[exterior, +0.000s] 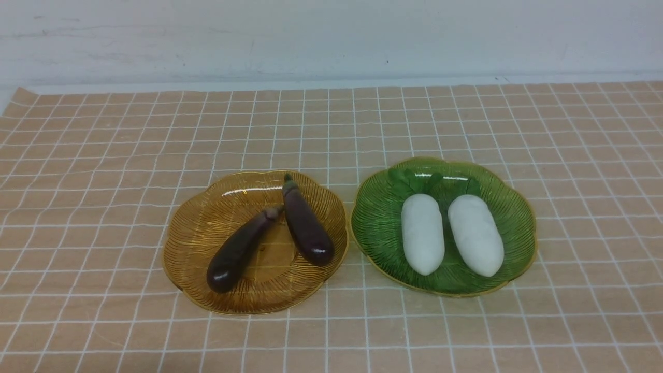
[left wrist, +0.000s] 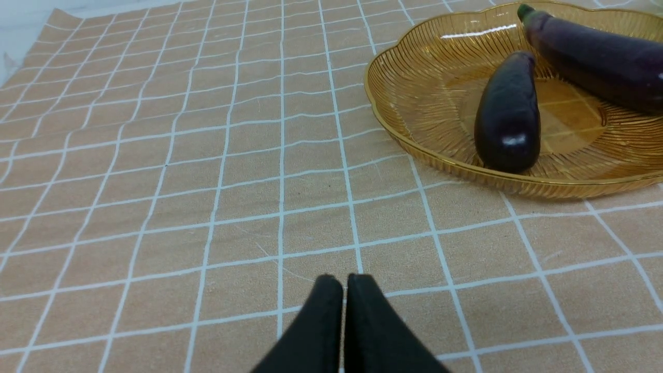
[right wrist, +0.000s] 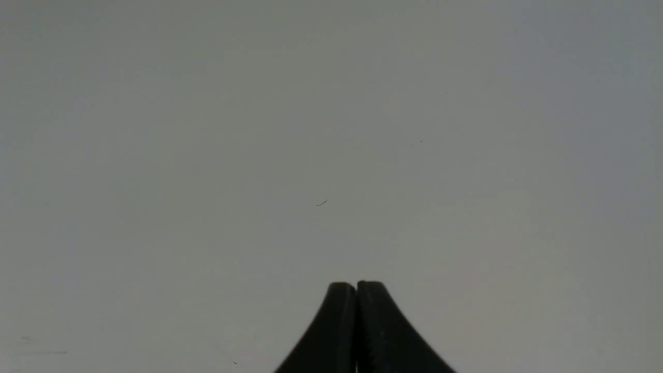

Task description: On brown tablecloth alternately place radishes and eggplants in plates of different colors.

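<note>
Two dark purple eggplants lie in the amber-yellow plate left of centre on the brown tablecloth. Two white radishes lie side by side in the green plate to its right. Neither arm shows in the front view. My left gripper is shut and empty, over bare cloth, apart from the amber plate and its eggplants. My right gripper is shut and empty, facing the plain pale wall.
The tablecloth's far edge meets a pale wall at the back. The cloth's far-left corner is slightly wrinkled. Bare cloth surrounds both plates.
</note>
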`<action>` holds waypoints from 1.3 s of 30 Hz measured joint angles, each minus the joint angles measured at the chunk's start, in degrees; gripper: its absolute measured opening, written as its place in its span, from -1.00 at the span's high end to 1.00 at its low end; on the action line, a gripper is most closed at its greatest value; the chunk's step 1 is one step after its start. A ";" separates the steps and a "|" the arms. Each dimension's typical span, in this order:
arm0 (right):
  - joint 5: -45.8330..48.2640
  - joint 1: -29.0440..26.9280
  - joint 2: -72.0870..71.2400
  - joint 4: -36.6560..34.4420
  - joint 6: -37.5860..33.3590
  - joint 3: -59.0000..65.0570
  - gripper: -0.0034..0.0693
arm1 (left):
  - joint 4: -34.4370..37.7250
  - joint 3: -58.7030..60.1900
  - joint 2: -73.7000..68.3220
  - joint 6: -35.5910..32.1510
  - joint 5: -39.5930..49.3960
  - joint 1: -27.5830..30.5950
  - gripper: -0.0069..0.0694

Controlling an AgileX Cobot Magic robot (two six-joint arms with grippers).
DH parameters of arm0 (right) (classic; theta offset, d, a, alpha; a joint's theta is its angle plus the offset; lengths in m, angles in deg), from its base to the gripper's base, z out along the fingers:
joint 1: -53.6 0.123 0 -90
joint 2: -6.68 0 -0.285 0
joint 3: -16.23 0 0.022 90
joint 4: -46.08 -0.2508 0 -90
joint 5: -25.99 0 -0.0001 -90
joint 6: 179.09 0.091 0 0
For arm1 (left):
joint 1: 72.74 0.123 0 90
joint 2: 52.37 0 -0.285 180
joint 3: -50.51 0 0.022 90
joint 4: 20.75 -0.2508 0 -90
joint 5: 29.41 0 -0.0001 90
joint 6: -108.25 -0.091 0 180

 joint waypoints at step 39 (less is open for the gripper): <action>20.77 -7.72 -0.11 10.35 1.86 18.44 0.95 | 0.00 0.00 0.12 0.00 0.00 0.00 0.83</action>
